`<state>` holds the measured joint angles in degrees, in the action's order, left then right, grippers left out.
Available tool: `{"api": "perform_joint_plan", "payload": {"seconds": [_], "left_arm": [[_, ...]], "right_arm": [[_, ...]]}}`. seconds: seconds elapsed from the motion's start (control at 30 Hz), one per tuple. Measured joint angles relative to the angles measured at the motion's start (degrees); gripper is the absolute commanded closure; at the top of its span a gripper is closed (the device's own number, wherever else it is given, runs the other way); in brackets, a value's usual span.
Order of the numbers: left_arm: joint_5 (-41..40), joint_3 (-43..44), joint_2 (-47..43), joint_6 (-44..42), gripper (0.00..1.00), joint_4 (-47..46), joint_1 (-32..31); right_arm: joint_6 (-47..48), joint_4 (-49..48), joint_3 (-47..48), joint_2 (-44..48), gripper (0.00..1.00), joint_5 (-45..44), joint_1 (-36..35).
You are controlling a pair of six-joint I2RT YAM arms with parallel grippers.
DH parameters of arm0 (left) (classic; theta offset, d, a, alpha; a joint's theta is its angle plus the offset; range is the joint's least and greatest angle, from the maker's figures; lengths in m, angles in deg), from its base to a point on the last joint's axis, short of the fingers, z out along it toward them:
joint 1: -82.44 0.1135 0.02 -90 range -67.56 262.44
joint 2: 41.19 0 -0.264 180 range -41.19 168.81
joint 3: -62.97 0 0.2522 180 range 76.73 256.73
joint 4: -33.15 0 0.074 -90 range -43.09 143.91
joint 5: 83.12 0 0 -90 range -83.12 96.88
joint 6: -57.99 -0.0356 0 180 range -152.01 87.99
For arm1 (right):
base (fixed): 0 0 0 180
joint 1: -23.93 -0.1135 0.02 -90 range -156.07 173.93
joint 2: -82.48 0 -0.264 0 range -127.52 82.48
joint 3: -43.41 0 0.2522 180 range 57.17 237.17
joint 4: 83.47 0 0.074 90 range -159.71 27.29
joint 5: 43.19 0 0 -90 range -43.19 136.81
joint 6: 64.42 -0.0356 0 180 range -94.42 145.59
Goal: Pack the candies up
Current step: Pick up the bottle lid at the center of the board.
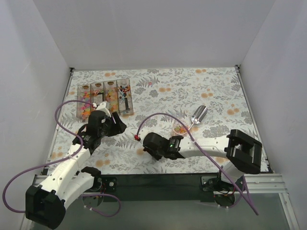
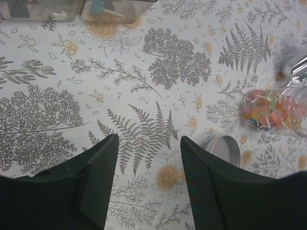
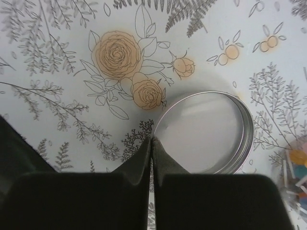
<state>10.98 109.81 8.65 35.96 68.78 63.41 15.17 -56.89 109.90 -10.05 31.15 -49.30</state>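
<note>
Right tool (image 3: pixel 152 140) was clenched, its fingers pressed flat together with nothing visible between them, tips at the near rim of the metal lid (image 3: pixel 204 132), which lay flat on the table (image 1: pixel 192 86). Left tool (image 2: pixel 148 141) hung spread and empty above the floral cloth, just in front of the clear organiser box (image 1: pixel 103 98).

The lid was already off the clear jar (image 1: pixel 181 128), so opening looked done. Many coloured candies (image 2: pixel 264 111) showed in the box's 4 compartments, and a smaller lot sat in the jar, well apart from the box. The metal scoop (image 1: pixel 199 114) lay unheld just beyond the jar. By my reading, packing was at a late stage, with most of the scooping and transfer done.
</note>
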Motion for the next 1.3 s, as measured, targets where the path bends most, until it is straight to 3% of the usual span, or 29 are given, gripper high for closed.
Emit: {"api": "perform_joint_plan", "payload": {"seconds": [0.2, 0.37, 0.7, 0.97, 1.07, 1.3], "left_arm": [[5.75, -0.04, -0.35, 0.46, 0.44, -0.2, 0.0], [13.79, -1.05, -1.57, 1.46, 0.4, -2.99, 0.0], [24.44, 4.39, 4.68, 18.75, 0.38, -6.05, -1.4], [23.34, 13.33, 11.56, 30.77, 0.39, -7.32, -9.64], [22.18, 16.17, 16.15, 32.54, 0.49, -7.28, -13.57], [17.0, 21.94, 25.16, 33.16, 0.51, -2.49, -18.43]], "right_arm": [[-2.99, -0.2, 0.24, 11.8, 0.99, 3.65, 4.15], [-8.07, -3.56, -0.15, 21.86, 0.99, 11.8, 13.73], [-5.81, -5.86, -4.87, 28.81, 0.99, 24.9, 21.46], [0.35, -5.64, -5.53, 28.83, 0.99, 28.37, 22.93], [2.45, -5.62, -5.53, 28.83, 0.99, 29.44, 22.95], [6.45, -4.98, -5.53, 28.83, 0.99, 30.16, 22.97]]}}
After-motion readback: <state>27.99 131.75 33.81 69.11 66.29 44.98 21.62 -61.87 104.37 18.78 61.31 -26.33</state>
